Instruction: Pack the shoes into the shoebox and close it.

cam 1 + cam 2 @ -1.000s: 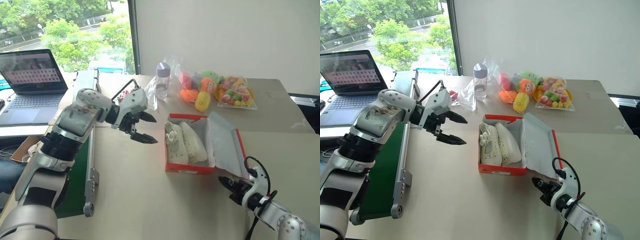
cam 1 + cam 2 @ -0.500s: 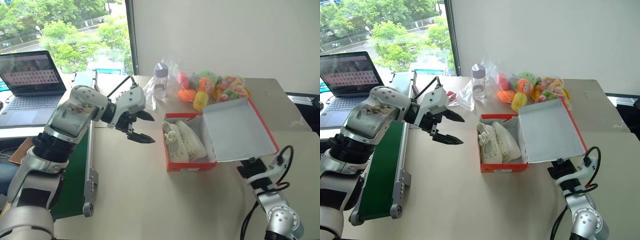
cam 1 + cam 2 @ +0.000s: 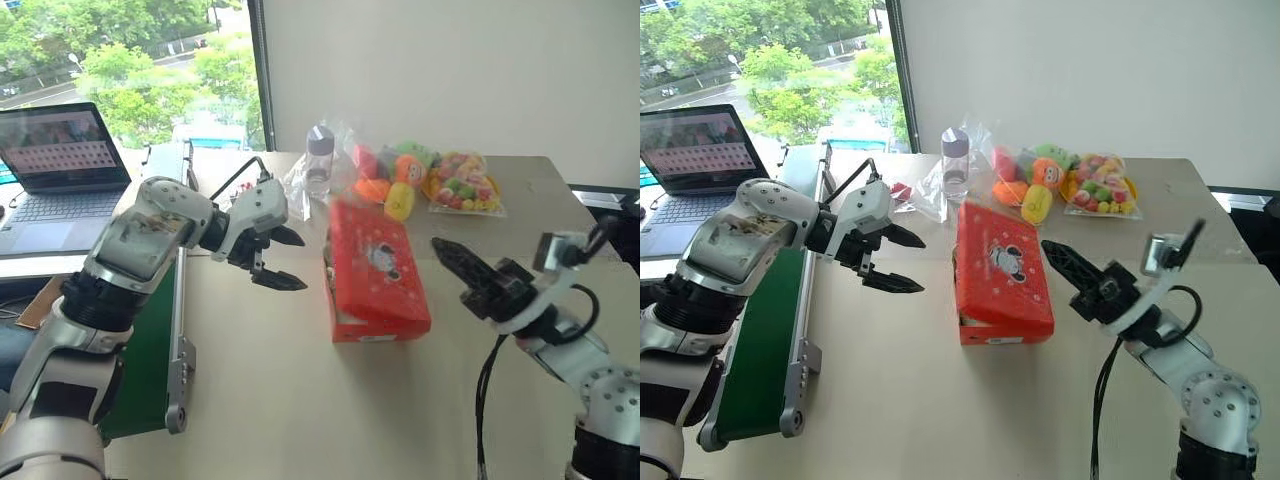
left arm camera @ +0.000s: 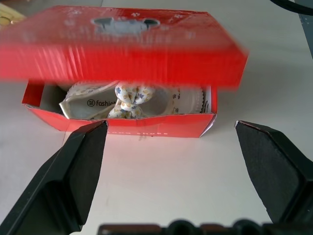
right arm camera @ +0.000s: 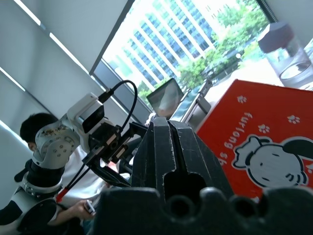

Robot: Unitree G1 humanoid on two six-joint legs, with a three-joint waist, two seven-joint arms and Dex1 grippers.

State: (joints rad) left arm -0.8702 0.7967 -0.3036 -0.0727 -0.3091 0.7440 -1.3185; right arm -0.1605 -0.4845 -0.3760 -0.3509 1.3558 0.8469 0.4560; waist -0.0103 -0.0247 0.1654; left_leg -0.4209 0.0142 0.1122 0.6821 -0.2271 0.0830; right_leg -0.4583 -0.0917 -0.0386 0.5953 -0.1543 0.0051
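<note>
While the right gripper (image 3: 1072, 268) hangs clenched on nothing, just right of the shoebox (image 3: 1000, 268) and a little above it, its closed black fingers aim leftward over the red lid (image 3: 375, 262). That lid has come most of the way over but, from the left wrist camera, a gap remains along the box's left side, and through it the shoes (image 4: 132, 96) show inside, cream mesh with a small patterned bow. The box lies with its long axis running near to far on the pale counter (image 3: 940, 400), so the lid's unseated edge faces the left gripper (image 3: 272, 257), which stands released, fingers spread wide, a short way to the left. I judge the right arm nearer for pressing the lid flat from above. The cardboard looks thin, glossy and light, printed with a cartoon face and paw marks. Beyond sit a clear bottle (image 3: 956, 161) and bagged plush toys (image 3: 1070, 182); at far left, a laptop (image 3: 695, 160).
</note>
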